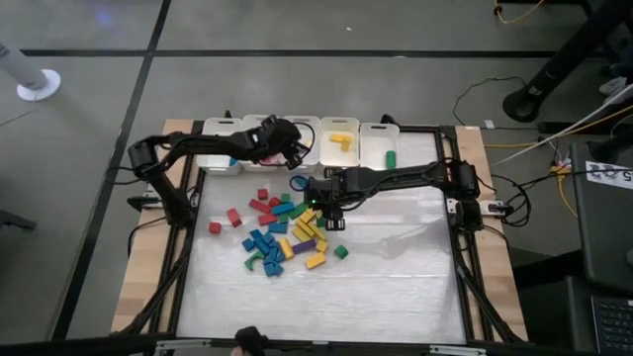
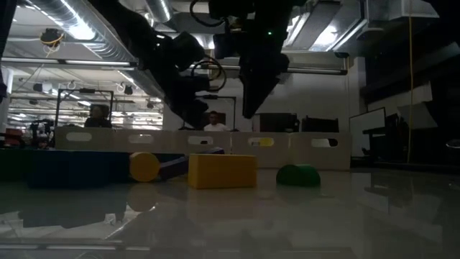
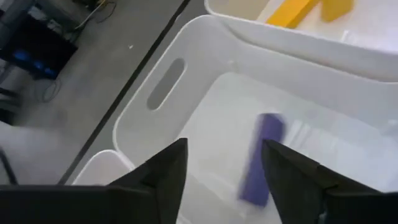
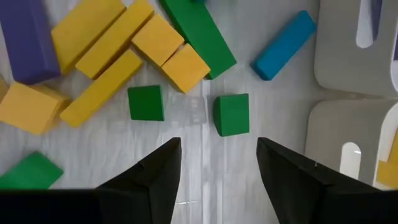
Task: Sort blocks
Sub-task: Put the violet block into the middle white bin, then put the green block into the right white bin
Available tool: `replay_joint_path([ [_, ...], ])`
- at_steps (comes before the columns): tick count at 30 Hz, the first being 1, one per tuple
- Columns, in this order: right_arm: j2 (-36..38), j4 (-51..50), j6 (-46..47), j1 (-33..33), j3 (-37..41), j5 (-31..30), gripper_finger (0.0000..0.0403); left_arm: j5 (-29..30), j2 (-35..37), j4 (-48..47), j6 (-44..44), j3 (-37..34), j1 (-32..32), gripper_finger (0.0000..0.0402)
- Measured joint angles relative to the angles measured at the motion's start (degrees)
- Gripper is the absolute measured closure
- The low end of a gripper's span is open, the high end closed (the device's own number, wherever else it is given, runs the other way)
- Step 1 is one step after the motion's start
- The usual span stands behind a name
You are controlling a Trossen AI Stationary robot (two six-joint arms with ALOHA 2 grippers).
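Over a white bin (image 3: 205, 37) — left gripper (image 3: 224, 165) agape, purple block (image 3: 261, 158) loose

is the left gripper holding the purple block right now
No: in the left wrist view the small purple bar-shaped block lies loose inside the white plastic bin, clear of the left gripper, whose dark fingers stand apart.

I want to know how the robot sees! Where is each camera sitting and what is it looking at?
High view: above, looking down on table, both arms, blocks.
Low view: at tabletop height, looking across at a yellow block; arms hang from above.
Left wrist view: on the left claw, open over a white bin with a purple block.
Right wrist view: on the right claw, open above green blocks.
Both wrist views show bins.
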State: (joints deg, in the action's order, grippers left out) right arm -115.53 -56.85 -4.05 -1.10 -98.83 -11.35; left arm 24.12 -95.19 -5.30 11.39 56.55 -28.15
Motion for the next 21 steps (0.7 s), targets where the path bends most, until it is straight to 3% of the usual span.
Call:
replay_joint_path([
  [7, -1.75, 5.68, -2.22, 1.35, 3.86, 2.65, 0.0194, 0.15, 5.04, -6.47, 1.92, 1.02, 0.92, 0.0191],
  [14, -1.83, 13.26, -4.96, 5.34, 8.57, 3.82, 0.0194, 0.23, 16.14, -19.47, -3.34, 1.25, 2.23, 0.0203],
  [21, -1.83, 18.47, -5.6, 10.37, 12.21, 13.62, 0.0194, 0.04, 26.55, -33.23, -9.72, 1.25, 5.39, 0.0204],
])
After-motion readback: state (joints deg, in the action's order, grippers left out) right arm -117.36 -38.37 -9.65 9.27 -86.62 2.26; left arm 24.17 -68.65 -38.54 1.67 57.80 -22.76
